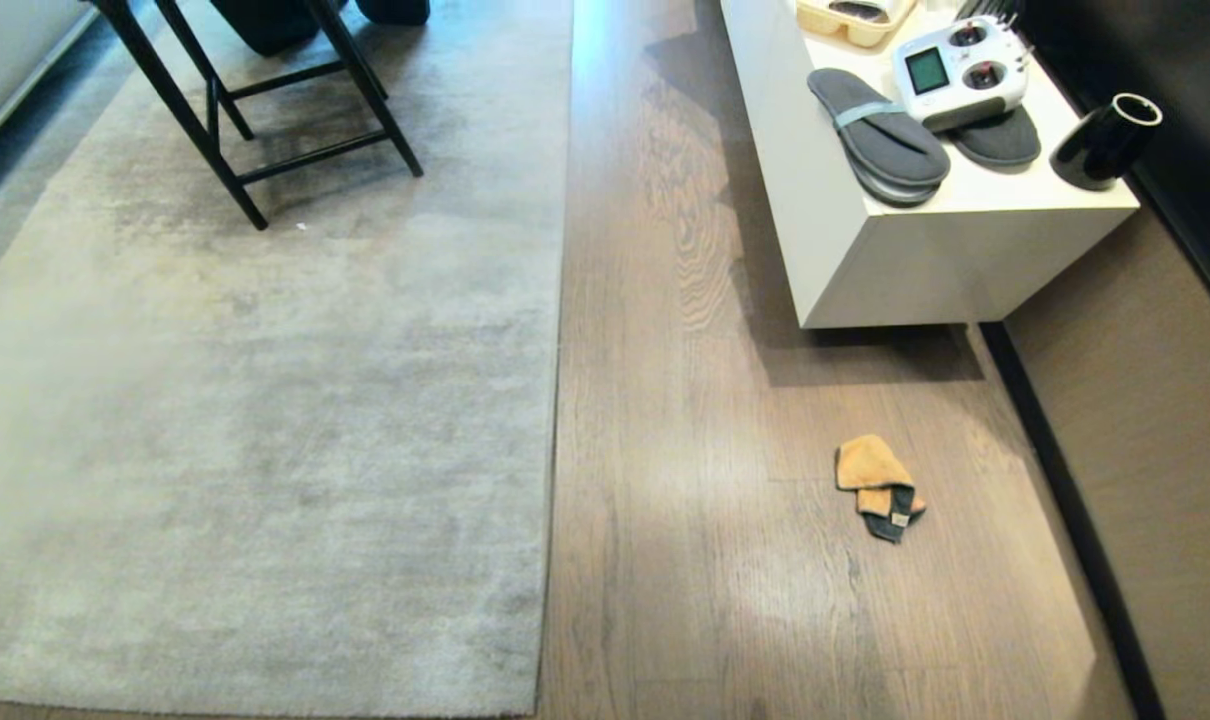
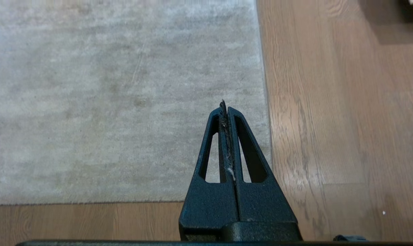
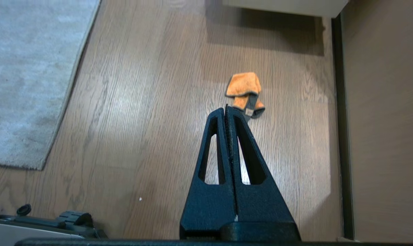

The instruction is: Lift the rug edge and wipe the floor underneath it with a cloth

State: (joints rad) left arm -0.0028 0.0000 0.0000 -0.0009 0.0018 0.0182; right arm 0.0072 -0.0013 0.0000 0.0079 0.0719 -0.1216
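The grey-beige rug lies flat on the left, and its rug edge [image 1: 555,420] runs straight down to a square near corner [image 1: 537,708]. Right of it is the brown wood floor [image 1: 685,520]. A crumpled orange cloth [image 1: 873,470] with a dark grey border lies on the floor near the cabinet. Neither arm shows in the head view. My left gripper [image 2: 223,104] hangs shut and empty high above the rug's corner area, beside the rug edge [image 2: 266,112]. My right gripper [image 3: 226,108] hangs shut and empty above the floor [image 3: 141,119], just short of the cloth [image 3: 243,85].
A white low cabinet [image 1: 895,270] stands at the back right with grey slippers [image 1: 877,135], a white remote controller [image 1: 957,70] and a black cup [image 1: 1105,140] on it. Black chair legs [image 1: 265,130] stand on the rug's far part. A dark baseboard [image 1: 1065,500] lines the right wall.
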